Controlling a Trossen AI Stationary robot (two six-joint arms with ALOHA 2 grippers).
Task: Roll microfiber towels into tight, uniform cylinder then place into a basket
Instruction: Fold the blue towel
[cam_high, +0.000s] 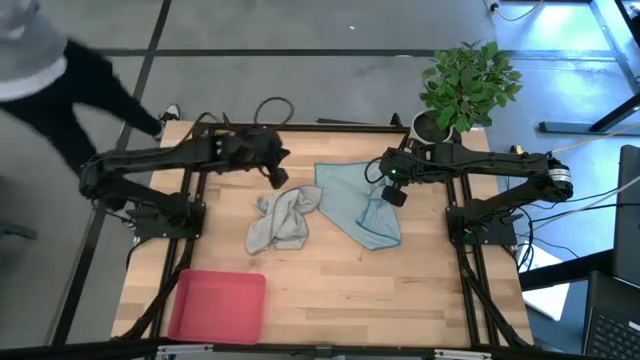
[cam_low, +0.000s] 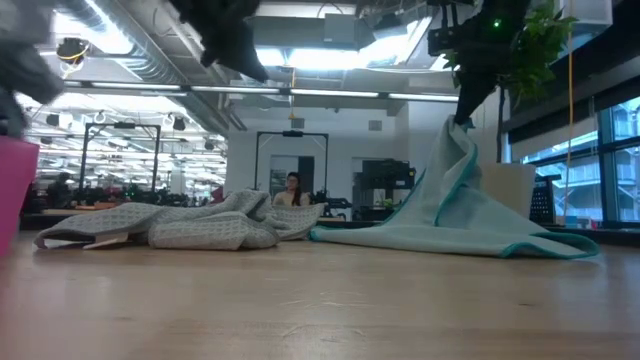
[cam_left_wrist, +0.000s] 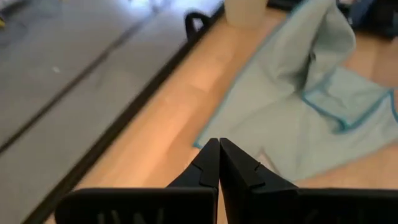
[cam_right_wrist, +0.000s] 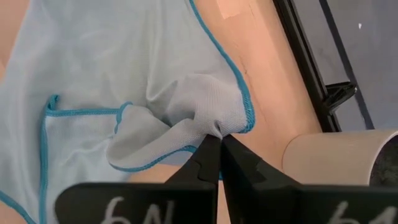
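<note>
The pale blue towel (cam_high: 350, 200) lies spread at the table's middle right, with one part drawn up into a peak (cam_low: 455, 150) under my right gripper (cam_right_wrist: 219, 140), which is shut on it. The light grey towel (cam_high: 283, 218) lies crumpled on the table at the middle left (cam_low: 190, 225). My left gripper (cam_left_wrist: 219, 146) is shut and holds nothing. It hangs in the air just beyond the grey towel's far edge (cam_high: 277, 179). The pink-red basket (cam_high: 218, 305) sits at the near left with nothing in it. My right gripper pinches a bunched fold of the pale blue towel (cam_right_wrist: 214, 124) between its two fingers, close to the teal-hemmed edge. The fingers slant down from above. The fold is lifted and the cloth falls from it like a tent (cam_low: 470, 190). The rest of the towel lies on the table.
A white pot with a green plant (cam_high: 445, 110) stands at the far right corner, close behind my right arm. A person (cam_high: 40, 60) is beyond the table's far left corner. Bare wood (cam_high: 380, 300) shows along the near edge, right of the basket.
</note>
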